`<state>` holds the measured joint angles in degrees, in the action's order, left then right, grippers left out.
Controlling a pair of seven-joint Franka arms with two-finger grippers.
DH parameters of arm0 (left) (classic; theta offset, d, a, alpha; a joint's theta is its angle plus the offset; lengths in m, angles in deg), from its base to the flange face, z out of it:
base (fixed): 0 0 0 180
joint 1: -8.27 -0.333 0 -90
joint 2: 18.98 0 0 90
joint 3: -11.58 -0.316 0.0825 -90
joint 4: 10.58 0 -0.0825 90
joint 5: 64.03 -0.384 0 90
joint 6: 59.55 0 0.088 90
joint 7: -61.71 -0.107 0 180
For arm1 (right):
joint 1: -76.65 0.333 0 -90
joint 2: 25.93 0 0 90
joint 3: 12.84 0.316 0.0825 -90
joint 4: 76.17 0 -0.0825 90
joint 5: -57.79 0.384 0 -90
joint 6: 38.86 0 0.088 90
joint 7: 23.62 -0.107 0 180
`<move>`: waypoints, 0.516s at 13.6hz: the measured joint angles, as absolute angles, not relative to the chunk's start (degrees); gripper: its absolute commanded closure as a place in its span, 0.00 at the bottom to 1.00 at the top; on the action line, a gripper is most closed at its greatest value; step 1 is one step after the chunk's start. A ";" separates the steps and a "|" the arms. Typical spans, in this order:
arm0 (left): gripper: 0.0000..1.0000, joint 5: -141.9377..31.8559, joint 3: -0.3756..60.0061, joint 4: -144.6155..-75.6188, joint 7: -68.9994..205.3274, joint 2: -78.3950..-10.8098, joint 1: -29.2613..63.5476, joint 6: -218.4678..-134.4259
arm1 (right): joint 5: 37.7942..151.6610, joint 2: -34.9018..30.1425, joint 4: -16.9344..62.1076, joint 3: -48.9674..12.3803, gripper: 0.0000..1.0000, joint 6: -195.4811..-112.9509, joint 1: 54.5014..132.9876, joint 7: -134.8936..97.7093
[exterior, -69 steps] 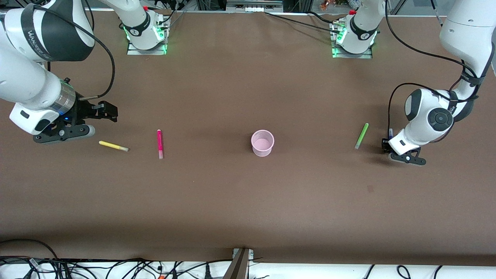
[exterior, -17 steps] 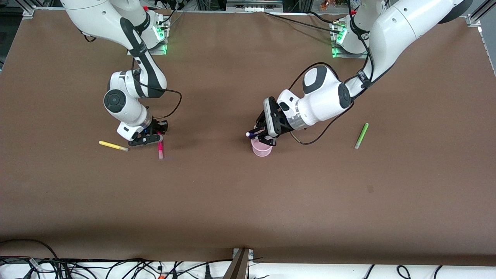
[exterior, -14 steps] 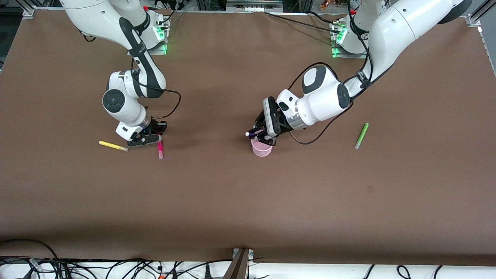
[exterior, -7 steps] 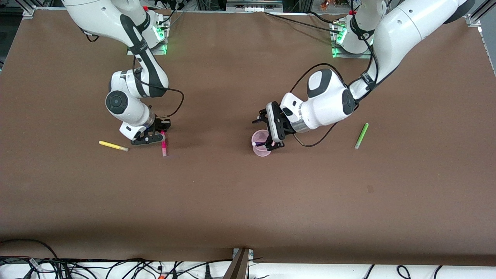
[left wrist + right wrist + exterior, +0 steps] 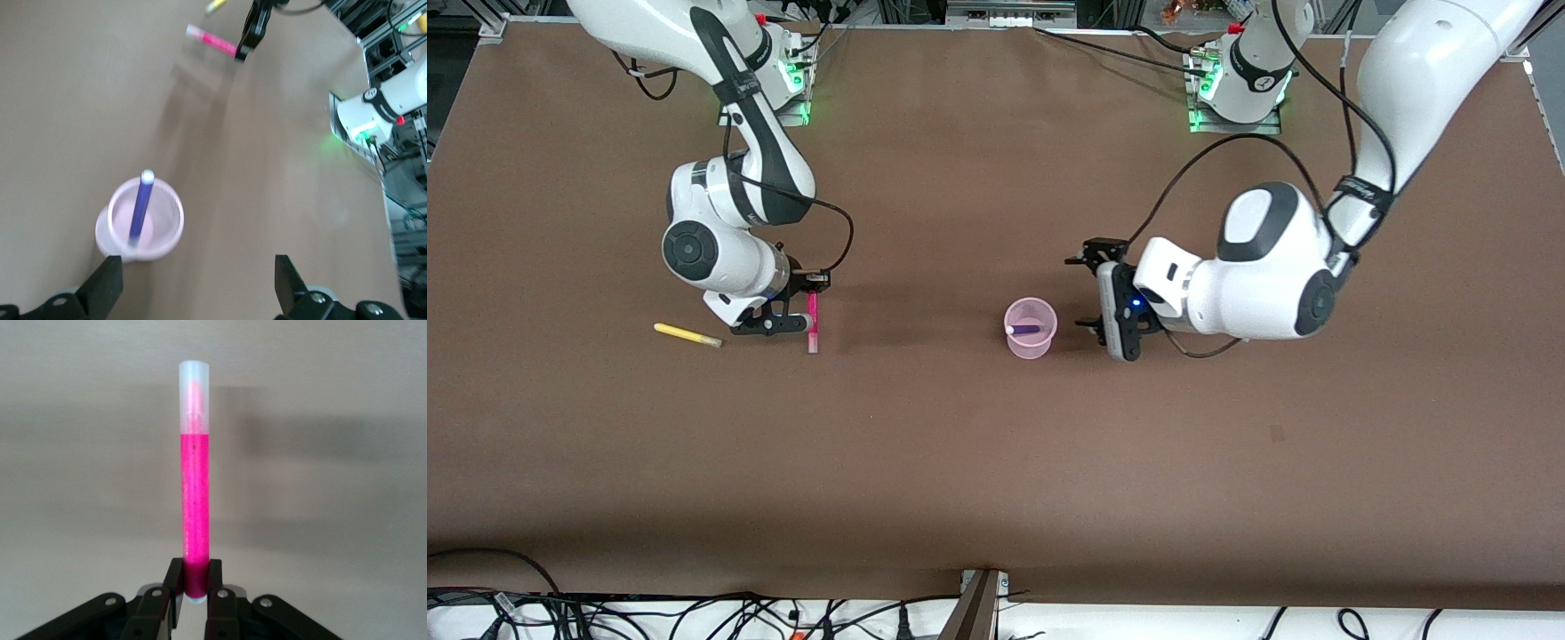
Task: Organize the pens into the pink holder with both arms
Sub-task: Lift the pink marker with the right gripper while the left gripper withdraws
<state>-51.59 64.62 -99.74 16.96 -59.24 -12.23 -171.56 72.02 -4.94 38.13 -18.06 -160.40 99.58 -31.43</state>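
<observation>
Purple pen leans in my translucent round pink holder; left gripper gapes empty at its 3 o'clock, right gripper pinches the slim magenta pen.

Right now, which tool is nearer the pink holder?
Left. The left tool hangs open beside the holder, toward the left arm's end; the right tool grips the magenta pen.

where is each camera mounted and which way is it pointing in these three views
Front view: high across the table, facing both arms' bases; shows the left gripper open beside the pink holder, the right gripper shut on the magenta pen, and the yellow pen.
Left wrist view: on the left arm's wrist, looking past its spread fingers at the holder with the purple pen in it.
Right wrist view: on the right wrist, looking along the magenta pen pinched in its fingers.
Shared: all three show the magenta pen.
</observation>
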 measured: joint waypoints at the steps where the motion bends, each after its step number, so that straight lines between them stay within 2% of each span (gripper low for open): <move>1: 0.00 -53.77 64.53 -97.81 19.18 -59.16 -12.30 -167.39 | 73.52 -4.91 35.72 -18.06 1.00 -156.99 99.61 -32.68; 4: 0.00 -59.85 64.26 -91.32 25.49 -59.01 -12.31 -155.38 | 75.80 -4.13 28.59 -18.01 1.00 -148.34 99.69 -39.31; 7: 0.00 -64.97 63.80 -85.76 31.84 -58.68 -12.84 -146.54 | 80.11 -2.22 23.12 -17.65 1.00 -143.80 100.77 -45.85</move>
